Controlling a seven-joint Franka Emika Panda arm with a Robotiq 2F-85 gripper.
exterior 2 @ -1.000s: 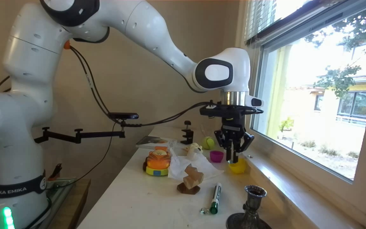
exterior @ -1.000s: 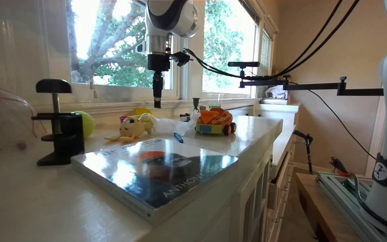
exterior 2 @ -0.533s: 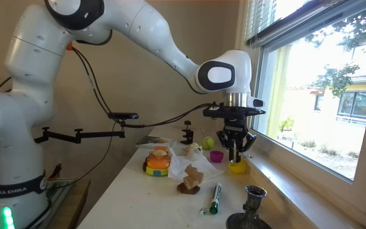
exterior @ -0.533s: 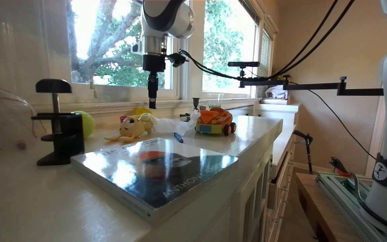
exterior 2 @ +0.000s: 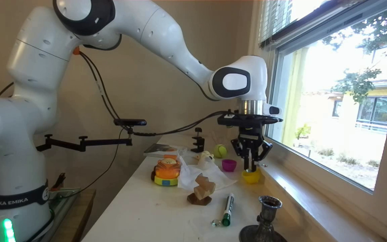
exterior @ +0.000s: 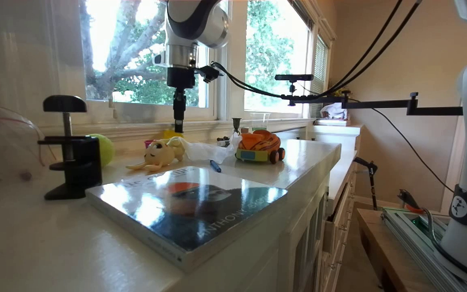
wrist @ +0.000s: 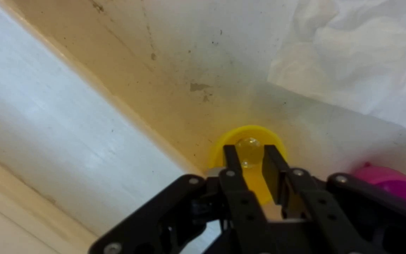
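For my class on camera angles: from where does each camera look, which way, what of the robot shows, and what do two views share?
An exterior view: low over the counter, facing across the book to the toy car; gripper, wrist and base show.
An exterior view: near the candle holder, facing back along the counter; most of the arm shows.
Wrist view: on the wrist, facing down at the yellow cup; the gripper's fingers show, closed on a clear ball.
Shared: both exterior views show book, toy car, gripper.
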